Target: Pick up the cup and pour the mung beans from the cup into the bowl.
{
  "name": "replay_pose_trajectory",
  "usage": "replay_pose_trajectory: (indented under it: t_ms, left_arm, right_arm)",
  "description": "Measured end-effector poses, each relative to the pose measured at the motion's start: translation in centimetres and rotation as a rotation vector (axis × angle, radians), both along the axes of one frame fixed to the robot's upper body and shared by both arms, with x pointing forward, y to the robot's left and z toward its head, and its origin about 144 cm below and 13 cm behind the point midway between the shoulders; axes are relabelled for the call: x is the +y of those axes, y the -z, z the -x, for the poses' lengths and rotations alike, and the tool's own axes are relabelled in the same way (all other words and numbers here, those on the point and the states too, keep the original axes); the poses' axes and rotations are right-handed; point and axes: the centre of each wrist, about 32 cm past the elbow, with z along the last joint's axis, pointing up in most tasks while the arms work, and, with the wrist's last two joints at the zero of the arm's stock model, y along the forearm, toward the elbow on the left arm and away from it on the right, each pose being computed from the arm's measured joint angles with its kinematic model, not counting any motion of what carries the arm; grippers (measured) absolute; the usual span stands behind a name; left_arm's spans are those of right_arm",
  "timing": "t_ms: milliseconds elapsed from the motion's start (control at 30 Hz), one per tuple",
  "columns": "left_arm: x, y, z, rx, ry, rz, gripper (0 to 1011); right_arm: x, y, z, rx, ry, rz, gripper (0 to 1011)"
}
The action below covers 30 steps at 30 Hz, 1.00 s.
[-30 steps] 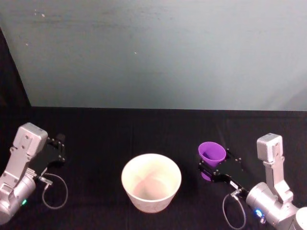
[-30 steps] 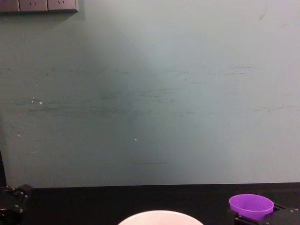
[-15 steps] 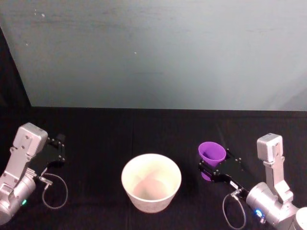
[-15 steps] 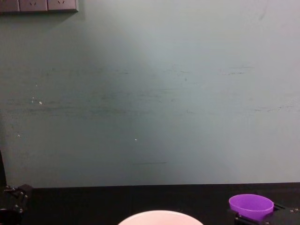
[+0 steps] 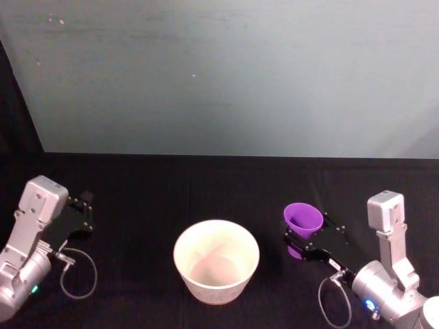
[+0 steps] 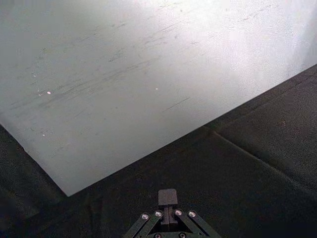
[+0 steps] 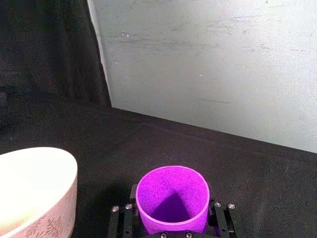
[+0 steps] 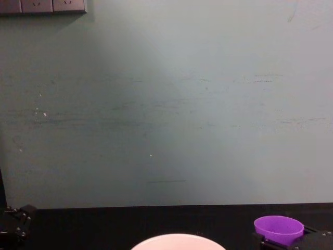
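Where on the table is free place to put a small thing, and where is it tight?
Bare black cloth lies between the parked left tool and the bowl, and in the strip behind bowl and cup up to the wall. Tight on the right: the right tool, shut on the cup, leaves only a narrow gap beside the bowl.

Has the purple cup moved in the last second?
No. The cup stays the same gap from the bowl in the head view, in the right gripper; the left gripper rests parked.
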Motion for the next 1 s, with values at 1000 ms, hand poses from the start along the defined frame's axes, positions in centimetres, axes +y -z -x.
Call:
replay_pose_trajectory:
  t_ms: [1000]
  left_arm:
    - [0.0,0.0,0.0,0.000,0.000,0.000,0]
  right_arm:
    - [-0.6,-8.9,1.2,-0.183,-0.008,-0.026,737]
